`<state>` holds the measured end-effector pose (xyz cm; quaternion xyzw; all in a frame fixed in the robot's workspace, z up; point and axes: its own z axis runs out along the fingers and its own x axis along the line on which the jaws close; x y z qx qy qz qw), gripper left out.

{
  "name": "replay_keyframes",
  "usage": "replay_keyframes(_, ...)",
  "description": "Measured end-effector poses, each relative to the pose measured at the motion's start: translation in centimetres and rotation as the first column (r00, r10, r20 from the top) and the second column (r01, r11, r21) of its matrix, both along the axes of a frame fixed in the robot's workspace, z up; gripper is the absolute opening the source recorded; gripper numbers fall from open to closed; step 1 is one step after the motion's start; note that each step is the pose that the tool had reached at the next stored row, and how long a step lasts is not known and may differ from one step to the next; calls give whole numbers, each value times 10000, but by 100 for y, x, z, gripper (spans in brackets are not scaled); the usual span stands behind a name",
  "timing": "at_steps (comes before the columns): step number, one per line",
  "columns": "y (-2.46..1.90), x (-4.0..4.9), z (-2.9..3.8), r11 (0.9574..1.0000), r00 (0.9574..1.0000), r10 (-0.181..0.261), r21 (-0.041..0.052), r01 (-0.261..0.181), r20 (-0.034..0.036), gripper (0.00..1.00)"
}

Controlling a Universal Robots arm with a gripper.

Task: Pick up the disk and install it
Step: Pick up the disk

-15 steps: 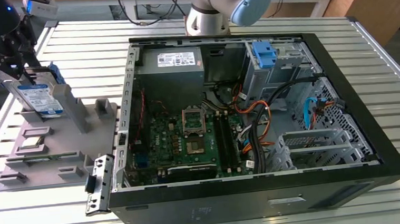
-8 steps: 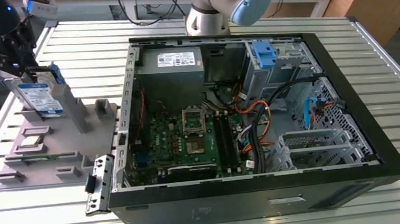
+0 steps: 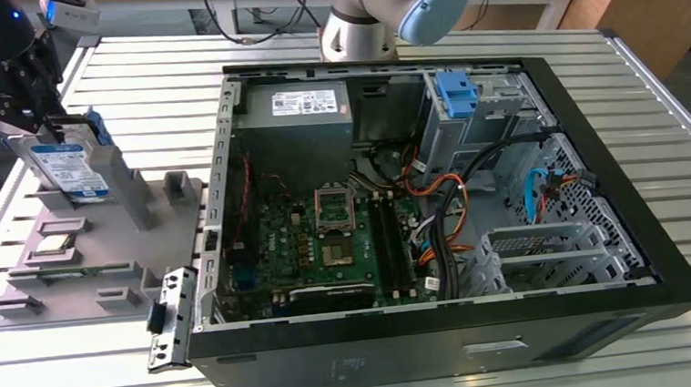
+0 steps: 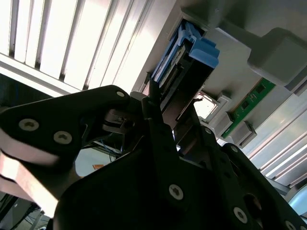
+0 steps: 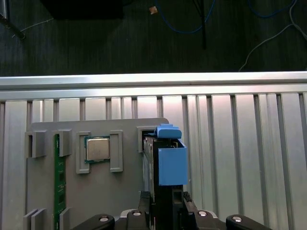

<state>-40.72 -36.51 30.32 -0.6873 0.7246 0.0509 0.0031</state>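
The disk (image 3: 74, 169), a silver drive with a white-and-blue label in a blue carrier, stands upright on edge in a slot of the grey parts holder (image 3: 106, 256) at the exterior view's left. My gripper (image 3: 54, 132) reaches down onto its upper end. In both wrist views the black fingers (image 4: 154, 108) sit tight against the two faces of the disk (image 4: 187, 52), and the gripper (image 4: 173, 112) looks shut on it. The first wrist view shows the disk (image 5: 171, 165) seated in the holder, with the gripper (image 5: 166, 203) around it.
The open computer case (image 3: 642, 255) lies at the centre and right, with motherboard (image 3: 330, 240), cables and a blue bracket (image 3: 454, 93) at the drive bay. The holder (image 5: 129, 191) also carries a processor (image 5: 97, 148) and a memory stick (image 5: 58, 177). The arm's base (image 3: 358, 19) stands behind the case.
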Motion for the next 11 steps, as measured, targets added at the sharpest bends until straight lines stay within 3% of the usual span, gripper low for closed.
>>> replay_keyframes(11,-2,0,0,10000,10000,-1,-1,1,-1,43)
